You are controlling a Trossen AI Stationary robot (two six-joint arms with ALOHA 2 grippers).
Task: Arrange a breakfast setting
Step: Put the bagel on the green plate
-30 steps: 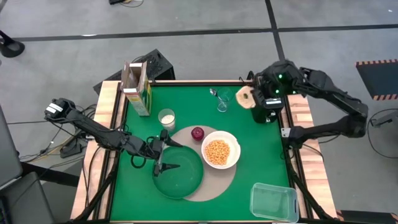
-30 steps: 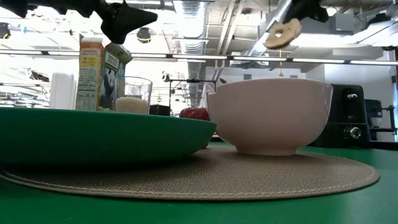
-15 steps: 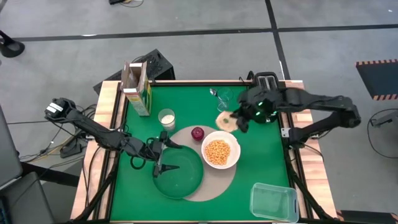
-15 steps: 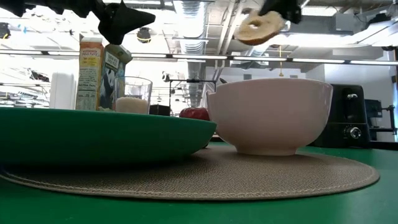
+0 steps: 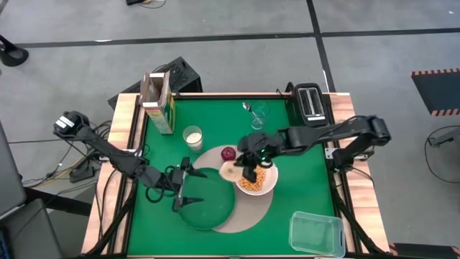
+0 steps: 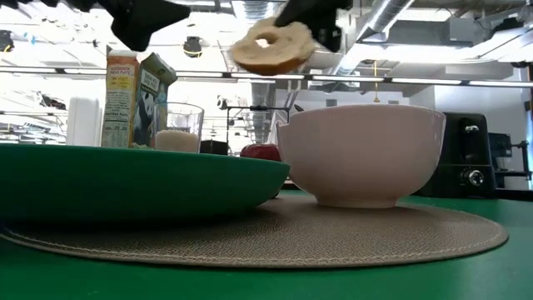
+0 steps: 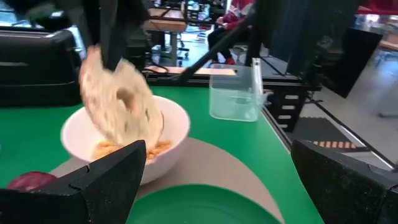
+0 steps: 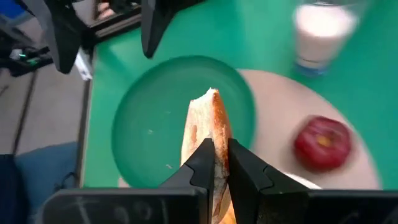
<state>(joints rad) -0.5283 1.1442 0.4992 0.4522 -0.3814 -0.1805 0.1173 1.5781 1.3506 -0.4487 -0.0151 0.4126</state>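
The step in hand is bringing a bagel half to the plate. The right end effector [image 5: 244,170] pinches the bagel half [image 5: 231,171] by its edge, fingers pressed together on it, and holds it in the air above the gap between the dark-green plate [image 5: 208,203] and the white bowl [image 5: 254,175].

Going from near to far on the green surface [image 5: 302,165]: a clear plastic bin lies nearest the front edge, then comes the plate, on the round tan mat [image 5: 253,214], and it is bare. The left end effector [image 5: 181,188] hovers at the plate's left rim with its fingers spread wide, holding nothing. Just behind, the bowl sits on the mat, filled with yellow cereal. Then comes a red apple [image 5: 228,154] at the far edge of the mat, and a clear glass of milk [image 5: 192,137] just off the mat. Farther back stand the cereal box [image 5: 159,102], open on top, a glass [image 5: 258,115] with a metal spoon [image 5: 246,107] in it, and a black toaster [image 5: 311,103] in the corner.

The bagel half is pale and round, with a hole in the middle, and it hangs on its edge. The next move, I think, needs the right arm to travel a little more toward the plate, lower, and only then release, so the bagel lands flat and not in the cereal.
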